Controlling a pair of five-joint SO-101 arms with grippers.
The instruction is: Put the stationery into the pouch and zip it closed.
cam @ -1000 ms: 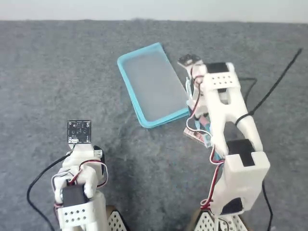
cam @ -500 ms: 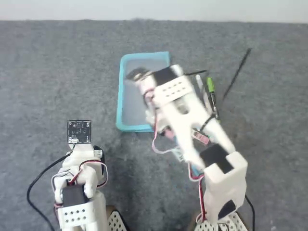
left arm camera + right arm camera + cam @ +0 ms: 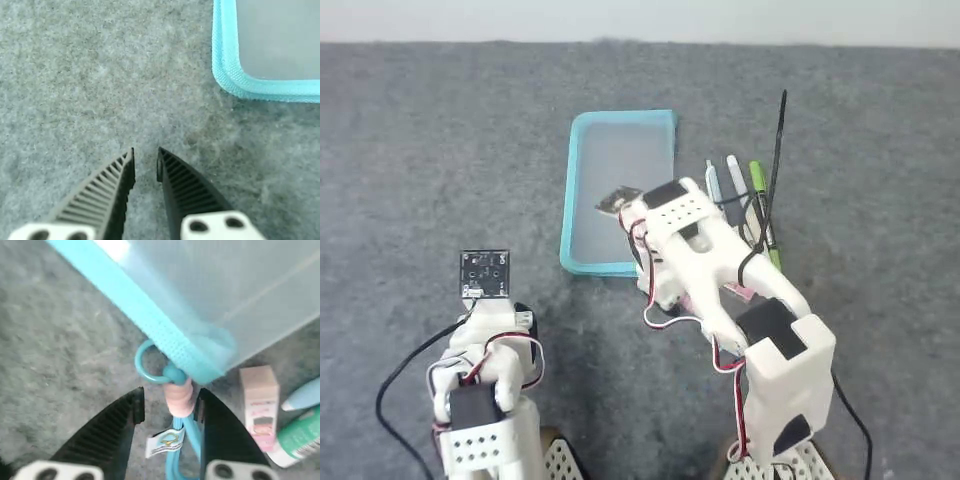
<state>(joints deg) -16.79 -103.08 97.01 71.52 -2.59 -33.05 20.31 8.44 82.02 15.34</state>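
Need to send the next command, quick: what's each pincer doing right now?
Left pincer: slightly open, empty.
Right pincer: open around the zipper pull, not clamped on it.

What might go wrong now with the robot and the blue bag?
1. The right gripper sits open around the zipper pull, but the left gripper is away from the pouch. A tug may drag the whole pouch instead of sliding the zipper.
2. The pens and the pink box lie outside on the table, so zipping now would probably leave them out.
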